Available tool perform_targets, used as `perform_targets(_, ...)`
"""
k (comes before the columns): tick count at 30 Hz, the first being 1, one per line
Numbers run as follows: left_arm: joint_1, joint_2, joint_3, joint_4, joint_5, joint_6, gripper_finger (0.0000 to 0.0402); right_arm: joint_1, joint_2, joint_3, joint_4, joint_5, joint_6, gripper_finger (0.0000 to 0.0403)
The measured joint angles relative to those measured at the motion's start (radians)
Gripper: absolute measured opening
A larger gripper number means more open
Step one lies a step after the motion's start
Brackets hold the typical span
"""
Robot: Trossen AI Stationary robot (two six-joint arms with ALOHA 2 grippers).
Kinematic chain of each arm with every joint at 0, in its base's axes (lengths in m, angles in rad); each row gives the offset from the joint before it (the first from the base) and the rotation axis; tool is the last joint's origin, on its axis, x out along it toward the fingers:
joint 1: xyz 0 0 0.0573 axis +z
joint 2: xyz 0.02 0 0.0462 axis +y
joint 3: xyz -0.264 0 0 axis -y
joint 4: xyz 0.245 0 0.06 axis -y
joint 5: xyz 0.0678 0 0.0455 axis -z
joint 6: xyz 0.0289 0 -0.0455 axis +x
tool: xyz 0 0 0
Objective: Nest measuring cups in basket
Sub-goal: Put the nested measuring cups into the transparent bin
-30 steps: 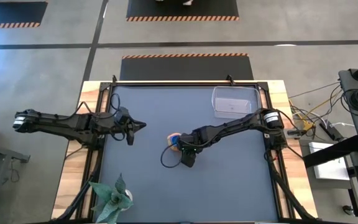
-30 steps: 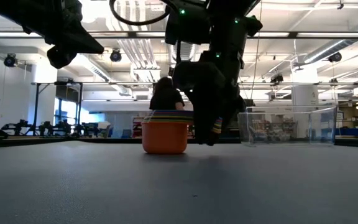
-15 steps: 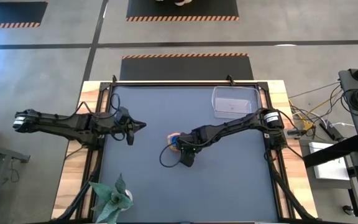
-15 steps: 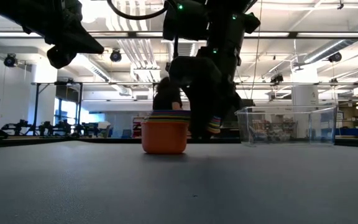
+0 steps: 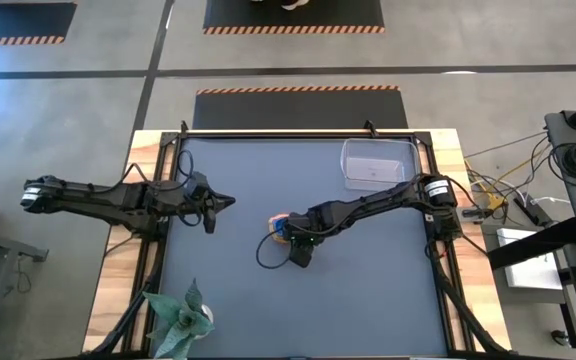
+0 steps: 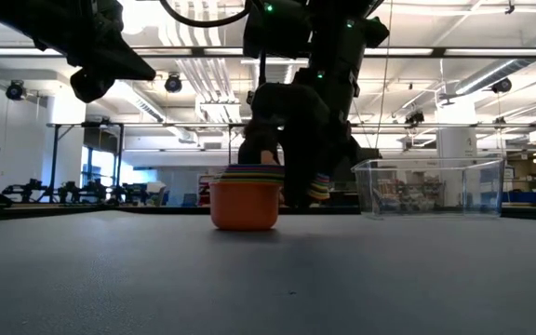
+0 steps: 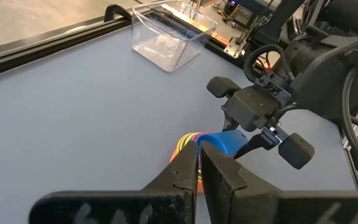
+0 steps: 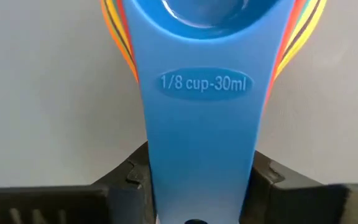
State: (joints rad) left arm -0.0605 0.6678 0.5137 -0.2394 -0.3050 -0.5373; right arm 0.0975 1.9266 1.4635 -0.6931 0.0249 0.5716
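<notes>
the right pincer (image 5: 290, 236) sits low at mid-table, clamped on the handles of the stacked measuring cups (image 6: 246, 197), the blue cup's handle (image 8: 204, 118) lying flat between its fingers. gripping the handles together would let the whole nest move as one. the cups rest on the table (image 5: 368, 280), well apart from the clear basket (image 5: 376, 165) at the far right corner. the left pincer (image 5: 211, 208) hangs at the left side, fingers together, waiting.

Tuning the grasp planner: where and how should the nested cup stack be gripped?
Grip the stacked flat handles, coming from the handle side. On the measuring cups the bowls are round and wide, but the blue handle on top lies flat and narrow. The right end effector straddles it, fingers on its edges. The left end effector waits apart, shut.
</notes>
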Motion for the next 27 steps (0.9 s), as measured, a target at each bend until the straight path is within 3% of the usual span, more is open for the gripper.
perform_targets(2, 0.0, 0.0, 0.0, 0.0, 0.0, 0.0, 0.0, 0.0, 0.0, 0.0, -0.001, -0.001, -0.001, 0.0124)
perform_targets(27, 0.0, 0.0, 0.0, -0.002, 0.0, 0.0, 0.0, -0.022, -0.044, 0.0, 0.002, -0.008, -0.007, 0.0124)
